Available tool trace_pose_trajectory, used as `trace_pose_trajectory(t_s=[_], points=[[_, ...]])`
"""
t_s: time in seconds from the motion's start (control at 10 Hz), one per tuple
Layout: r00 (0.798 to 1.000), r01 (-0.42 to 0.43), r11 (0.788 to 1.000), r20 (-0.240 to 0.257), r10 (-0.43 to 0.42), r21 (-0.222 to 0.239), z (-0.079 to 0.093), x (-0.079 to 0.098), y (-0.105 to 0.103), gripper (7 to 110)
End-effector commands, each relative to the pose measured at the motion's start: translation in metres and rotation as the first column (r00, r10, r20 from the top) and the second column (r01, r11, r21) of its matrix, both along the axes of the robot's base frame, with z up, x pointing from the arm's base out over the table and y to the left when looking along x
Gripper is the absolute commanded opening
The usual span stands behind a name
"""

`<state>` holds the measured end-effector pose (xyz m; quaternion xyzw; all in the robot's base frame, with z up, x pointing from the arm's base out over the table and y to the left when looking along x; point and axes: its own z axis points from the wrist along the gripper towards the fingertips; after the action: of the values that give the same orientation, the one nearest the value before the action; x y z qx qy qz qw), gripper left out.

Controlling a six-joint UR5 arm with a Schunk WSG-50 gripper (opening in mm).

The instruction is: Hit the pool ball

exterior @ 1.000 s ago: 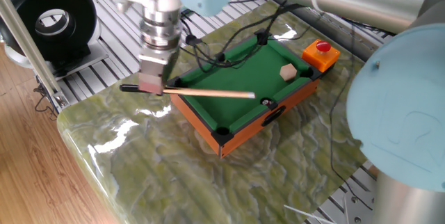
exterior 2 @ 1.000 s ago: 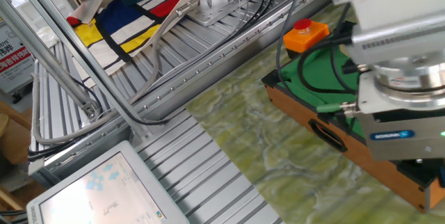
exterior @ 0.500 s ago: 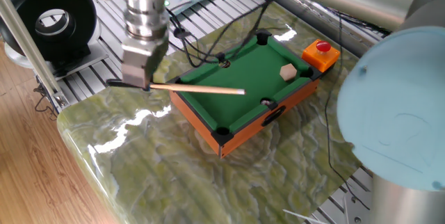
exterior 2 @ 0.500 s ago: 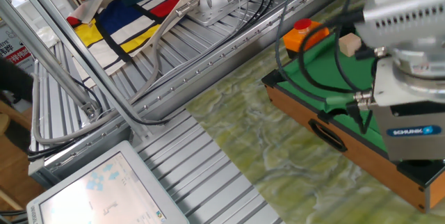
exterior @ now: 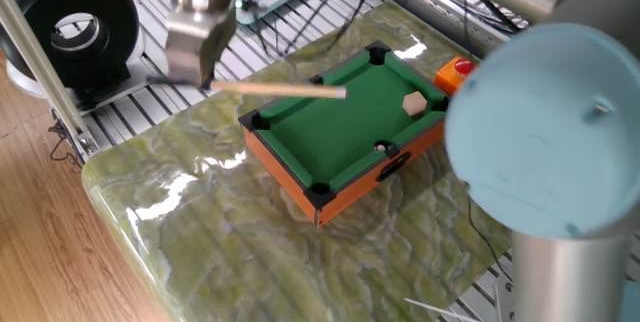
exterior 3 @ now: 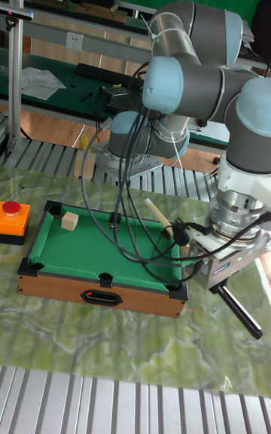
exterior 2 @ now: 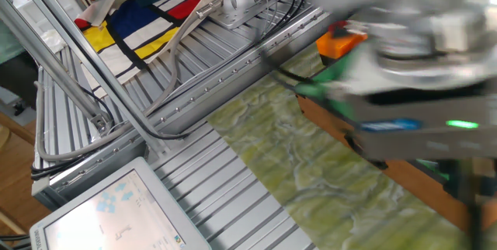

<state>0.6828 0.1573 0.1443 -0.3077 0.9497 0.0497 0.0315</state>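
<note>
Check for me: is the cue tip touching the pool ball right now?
No. In one fixed view the cue tip hangs over the felt's far side, well apart from the pool ball by the near rail.

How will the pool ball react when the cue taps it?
Flat-sided and matte, the pool ball likely slides at a light cue tap. It sits by the pool table rail, so it may rebound or pocket quickly.
</note>
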Motion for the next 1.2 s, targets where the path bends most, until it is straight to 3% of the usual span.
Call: trace_pose_trajectory(t_s=[0.0,0.1,0.2,0.4,0.6,0.8,1.1], points=[[0.998,0.027,0.998,0.065,-0.023,-0.050,0.018,0.043,-0.053,7],[0.992,0.062,0.997,0.109,-0.057,-0.041,0.016,0.060,-0.056,7],[0.989,0.060,0.996,0.138,-0.051,-0.060,0.013,0.075,-0.067,7],[0.987,0.085,0.993,0.146,-0.072,-0.084,0.006,0.084,-0.080,7],[0.987,0.100,0.993,0.135,-0.091,-0.062,0.003,0.089,-0.086,7],[0.983,0.132,0.991,0.126,-0.131,0.001,0.001,0.093,-0.078,7],[0.983,0.144,0.989,0.115,-0.141,-0.015,0.003,0.092,-0.089,7]])
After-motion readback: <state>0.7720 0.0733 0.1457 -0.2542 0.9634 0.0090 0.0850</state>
